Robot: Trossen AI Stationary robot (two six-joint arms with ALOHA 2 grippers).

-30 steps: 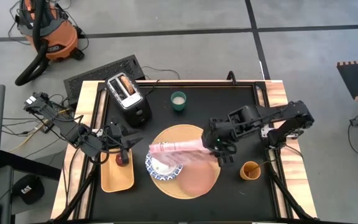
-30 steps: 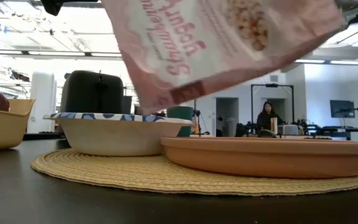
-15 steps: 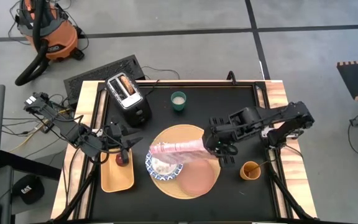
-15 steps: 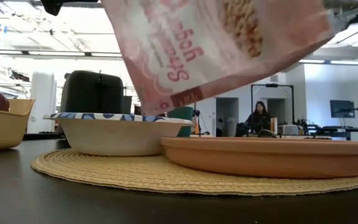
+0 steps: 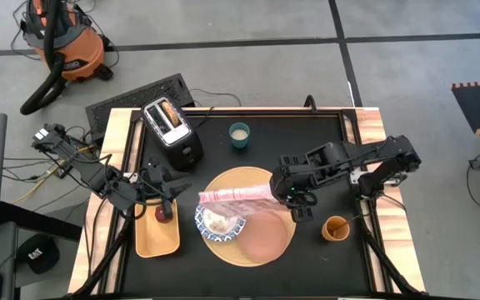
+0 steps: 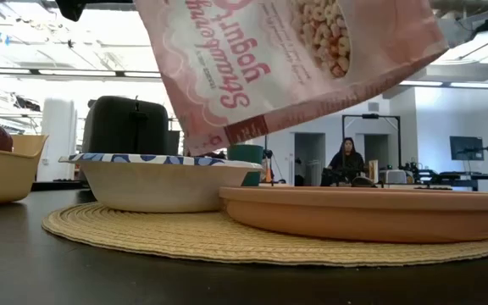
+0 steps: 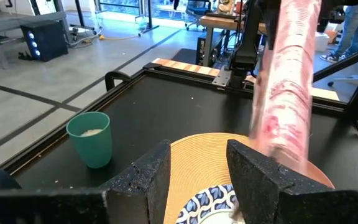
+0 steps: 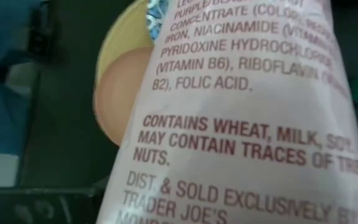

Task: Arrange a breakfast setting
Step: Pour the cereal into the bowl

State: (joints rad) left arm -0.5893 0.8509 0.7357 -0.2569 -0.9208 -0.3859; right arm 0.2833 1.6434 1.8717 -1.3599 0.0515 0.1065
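A pink cereal bag hangs upside down over the blue-and-white bowl, which stands on the round tan board beside the pink plate. My right gripper is shut on the bag's right-hand end. The bag's lower end hovers just above the bowl's rim. My left gripper stands open above the yellow tray, near the dark red apple that lies on it. It touches nothing. An orange cup stands at the right. My right gripper holds the bag by the end toward the table's right, reaching it from the right and slanting down. The bag fills the right wrist view and hides the fingers. The bag is lifted clear and slopes, its other end lowest, above the bowl.
A black-and-silver toaster stands at the far left with something tan in its slot. A green cup stands at the far middle. A person shows in the room beyond the table.
The bag in my right gripper has turned only a little about its length. Its lower end has stayed over the bowl. My left gripper has kept still.
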